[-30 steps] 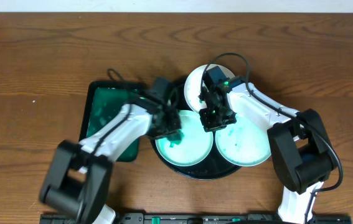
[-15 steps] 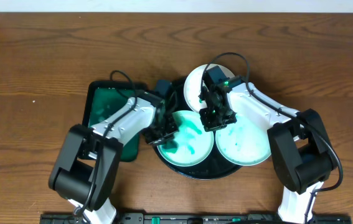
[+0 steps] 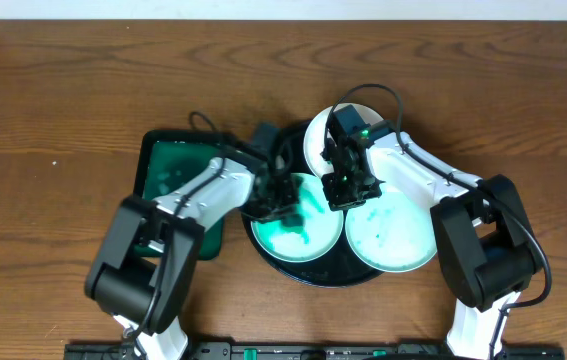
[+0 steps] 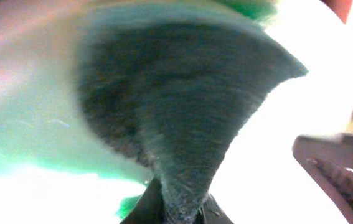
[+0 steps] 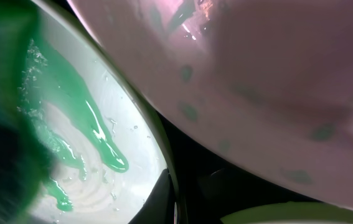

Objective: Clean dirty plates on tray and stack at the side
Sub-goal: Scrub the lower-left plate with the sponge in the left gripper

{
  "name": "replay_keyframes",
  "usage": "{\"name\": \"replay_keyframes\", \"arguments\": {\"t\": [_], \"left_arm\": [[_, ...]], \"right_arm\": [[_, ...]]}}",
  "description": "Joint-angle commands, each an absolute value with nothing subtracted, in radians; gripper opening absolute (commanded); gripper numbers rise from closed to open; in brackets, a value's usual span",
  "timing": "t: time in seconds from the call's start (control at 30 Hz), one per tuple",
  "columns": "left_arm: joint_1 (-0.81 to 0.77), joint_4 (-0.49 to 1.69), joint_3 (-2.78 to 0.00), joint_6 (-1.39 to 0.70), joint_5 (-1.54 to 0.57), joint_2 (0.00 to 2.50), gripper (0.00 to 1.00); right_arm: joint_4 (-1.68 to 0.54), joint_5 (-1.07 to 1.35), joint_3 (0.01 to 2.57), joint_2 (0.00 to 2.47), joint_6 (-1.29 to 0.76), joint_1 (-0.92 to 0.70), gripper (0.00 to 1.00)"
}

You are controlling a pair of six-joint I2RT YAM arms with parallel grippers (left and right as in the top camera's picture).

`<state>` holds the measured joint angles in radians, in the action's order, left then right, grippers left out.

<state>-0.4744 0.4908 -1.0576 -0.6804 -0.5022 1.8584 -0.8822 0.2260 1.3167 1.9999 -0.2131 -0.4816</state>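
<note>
The left gripper (image 3: 284,199) pinches a dark cloth (image 4: 182,106) on the near-left dirty plate (image 3: 308,236) in the black tray (image 3: 341,268). The right gripper (image 3: 347,188) hides the near edge of the far plate (image 3: 323,140). It is shut. A green tray (image 3: 149,180) lies to the left.

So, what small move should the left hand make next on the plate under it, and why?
Probably sweep the left hand, with its cloth, toward the middle of the front-left plate, since green smears lie across the plate's middle while the cloth sits near its back-left edge.
</note>
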Motion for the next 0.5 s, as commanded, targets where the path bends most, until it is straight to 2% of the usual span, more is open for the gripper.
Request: {"name": "replay_keyframes", "arguments": {"t": [0.0, 0.27, 0.47], "left_arm": [[-0.544, 0.416, -1.045, -0.694, -0.702, 1.951, 0.07], [-0.543, 0.491, -1.045, -0.691, -0.77, 1.977, 0.07], [-0.469, 0.71, -1.046, -0.689, -0.533, 1.954, 0.07]], "right_arm": [[-0.881, 0.146, 1.32, 2.009, -0.231, -0.466, 0.01], [-0.882, 0.146, 1.32, 2.009, -0.231, -0.466, 0.01], [-0.881, 0.146, 1.32, 2.009, -0.231, -0.466, 0.01]]}}
